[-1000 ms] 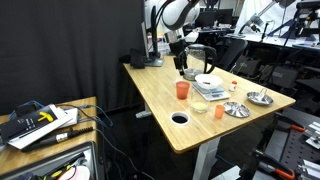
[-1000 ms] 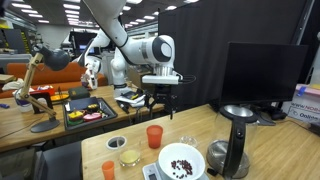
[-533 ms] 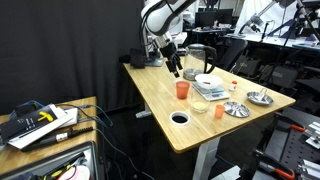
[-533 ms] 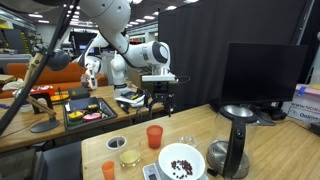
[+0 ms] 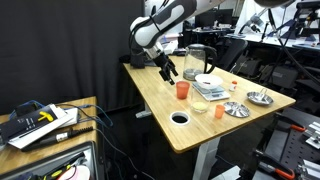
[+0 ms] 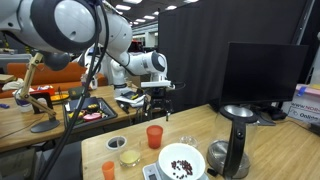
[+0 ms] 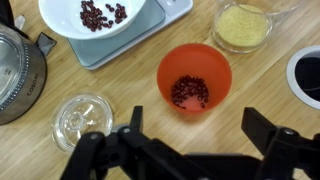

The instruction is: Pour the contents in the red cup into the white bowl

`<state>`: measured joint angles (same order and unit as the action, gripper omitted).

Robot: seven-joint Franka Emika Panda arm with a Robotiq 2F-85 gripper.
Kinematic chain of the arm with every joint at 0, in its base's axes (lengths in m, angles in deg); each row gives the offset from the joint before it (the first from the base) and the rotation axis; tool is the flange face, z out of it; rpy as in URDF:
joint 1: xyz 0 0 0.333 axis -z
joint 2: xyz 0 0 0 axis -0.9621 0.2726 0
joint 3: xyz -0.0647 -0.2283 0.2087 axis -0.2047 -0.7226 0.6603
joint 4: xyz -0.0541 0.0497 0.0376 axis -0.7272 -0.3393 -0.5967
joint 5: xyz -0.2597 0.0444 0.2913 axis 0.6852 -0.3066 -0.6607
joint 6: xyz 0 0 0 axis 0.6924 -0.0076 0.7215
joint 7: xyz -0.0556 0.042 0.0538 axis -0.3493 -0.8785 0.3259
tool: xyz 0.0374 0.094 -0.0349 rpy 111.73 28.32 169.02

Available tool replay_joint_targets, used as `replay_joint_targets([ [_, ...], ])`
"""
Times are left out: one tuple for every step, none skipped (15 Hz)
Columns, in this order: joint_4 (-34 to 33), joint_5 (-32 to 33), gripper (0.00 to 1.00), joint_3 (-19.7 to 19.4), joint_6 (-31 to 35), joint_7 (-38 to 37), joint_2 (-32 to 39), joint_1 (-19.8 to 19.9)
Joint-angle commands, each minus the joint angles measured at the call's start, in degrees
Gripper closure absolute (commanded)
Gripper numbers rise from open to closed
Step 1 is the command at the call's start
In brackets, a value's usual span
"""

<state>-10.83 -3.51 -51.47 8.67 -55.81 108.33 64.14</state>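
Observation:
The red cup [image 7: 195, 78] stands upright on the wooden table and holds dark beans. It shows in both exterior views [image 5: 182, 90] [image 6: 154, 136]. The white bowl [image 7: 98, 17] sits on a grey scale beside it and also holds some dark beans; it shows in both exterior views too [image 5: 208, 82] [image 6: 181, 160]. My gripper [image 7: 200, 125] is open and empty. It hovers above the table just short of the red cup, apart from it, with one finger on each side of the cup's line. It shows in both exterior views [image 5: 168, 72] [image 6: 160, 103].
A clear glass jug [image 7: 15, 60] and a small glass lid [image 7: 82, 113] lie to the left. A glass of yellow grains [image 7: 243, 25] and a white-rimmed hole in the table are to the right. Metal dishes [image 5: 237, 109] and a paler orange cup [image 5: 219, 112] stand near the table's end.
The arm has swung away from the jug and bowl side toward the table's back edge, and the gripper has come lower near the red cup. It stays open.

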Motion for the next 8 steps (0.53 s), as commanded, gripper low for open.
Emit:
replay_joint_targets([
  [-11.07, 1.41, 0.0, -1.51, -7.21, 0.73, 6.31, -1.7],
  [-12.65, 1.61, 0.0, -1.78, -8.58, 0.92, 7.31, -1.92],
  [-14.08, 1.95, 0.0, -2.14, -10.03, 1.1, 8.42, -2.13],
  [-15.34, 2.11, 0.0, -2.37, -11.26, 1.23, 9.36, -2.21],
  [-16.53, 1.94, 0.0, -2.44, -12.25, 1.24, 10.36, -2.12],
  [-17.7, 1.47, 0.0, -2.35, -12.72, 1.18, 11.34, -1.92],
  [-19.06, 0.66, 0.0, -2.05, -13.15, 0.93, 12.46, -1.63],
  [-20.2, 0.37, 0.0, -2.01, -13.43, 0.78, 13.42, -1.59],
])
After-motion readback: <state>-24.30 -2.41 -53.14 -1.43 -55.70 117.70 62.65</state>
